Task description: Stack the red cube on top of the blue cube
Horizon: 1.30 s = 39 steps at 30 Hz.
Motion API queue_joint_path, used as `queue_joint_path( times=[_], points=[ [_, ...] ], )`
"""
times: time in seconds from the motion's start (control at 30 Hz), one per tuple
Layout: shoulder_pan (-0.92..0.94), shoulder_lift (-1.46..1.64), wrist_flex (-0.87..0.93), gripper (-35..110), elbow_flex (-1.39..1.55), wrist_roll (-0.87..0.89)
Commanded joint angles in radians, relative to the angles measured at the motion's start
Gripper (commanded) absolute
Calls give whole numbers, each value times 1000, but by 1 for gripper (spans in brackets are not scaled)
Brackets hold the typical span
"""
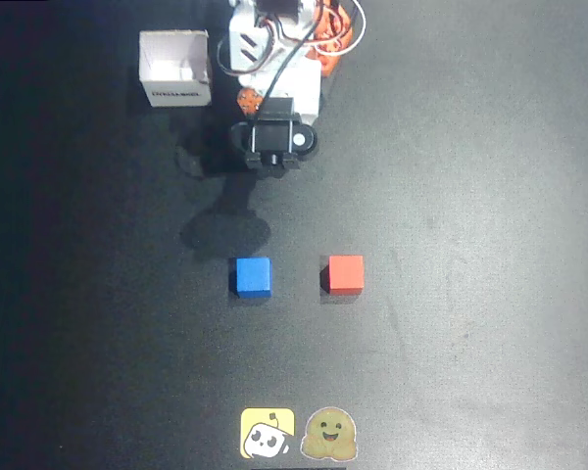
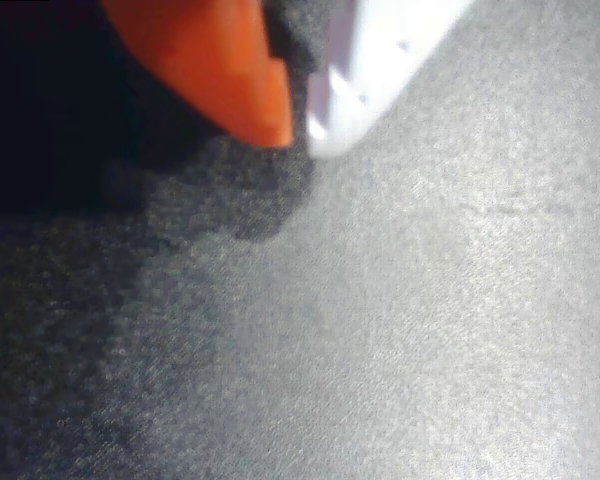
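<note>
- The red cube [image 1: 346,274] sits on the dark surface [image 1: 470,196] in the overhead view, right of centre, free of anything else.
- The blue cube [image 1: 252,276] rests level with it on its left; the two are near each other but apart, with bare surface between them.
- An open white box [image 1: 175,67] stands at the upper left of the overhead view, just beside the arm's base; its inside looks white, and any contents are too hard to make out.
- Two stickers [image 1: 294,434], one yellow and one a smiling face, lie side by side at the bottom edge.
- The arm [image 1: 274,59] is folded at the top centre, well above both cubes, its upper part cut off by the frame; its black camera hides the fingers from above.
- In the wrist view the end effector [image 2: 298,125] shows an orange finger and a white one, blurred, with tips nearly meeting: a narrow gap, holding nothing, above grey cloth-like surface.
</note>
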Motion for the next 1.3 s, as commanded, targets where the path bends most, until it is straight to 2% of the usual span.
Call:
queue_joint_path(
  times=[0.0,1.07,1.27],
  points=[
    [-2,5,5,0,-5,6],
    [38,5,5,0,-5,3],
    [34,5,25,0,-58,-46]
  ],
)
